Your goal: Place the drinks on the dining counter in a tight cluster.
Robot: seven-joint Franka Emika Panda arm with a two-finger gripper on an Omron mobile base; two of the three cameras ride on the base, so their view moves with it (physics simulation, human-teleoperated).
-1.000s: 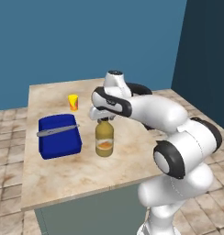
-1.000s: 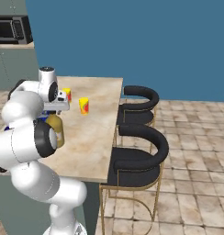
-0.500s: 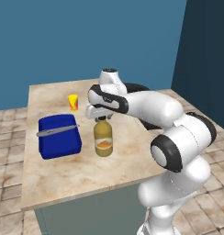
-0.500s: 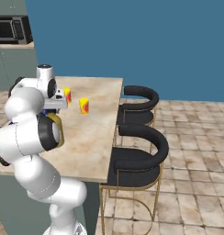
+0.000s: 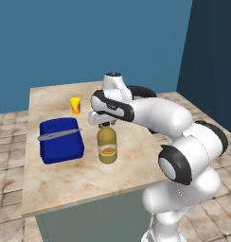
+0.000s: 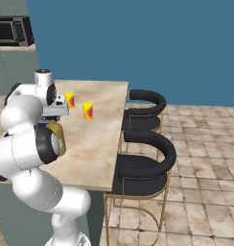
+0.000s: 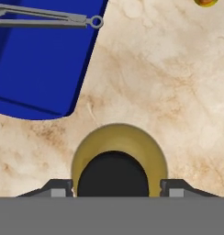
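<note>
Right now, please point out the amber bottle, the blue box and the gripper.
amber bottle (image 5: 107, 147): left base view, on its body.
blue box (image 5: 60, 142): left base view, on its lid.
gripper (image 5: 104, 124): left base view, between its fingertips.

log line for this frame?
tool: astride amber bottle cap, grip unclear | bottle: upright on dining counter, beside blue box | yellow cup: behind

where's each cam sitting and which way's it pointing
Left base view: behind the arm's left, facing forward and down at the counter; arm rises lower right, tool over the amber bottle.
Right base view: behind its right, facing the same counter and stools; arm lower left.
Hand view: on the hand, straight down at the bottle's black cap; fingertips flank it.
All three share the bottle and blue box.
</note>
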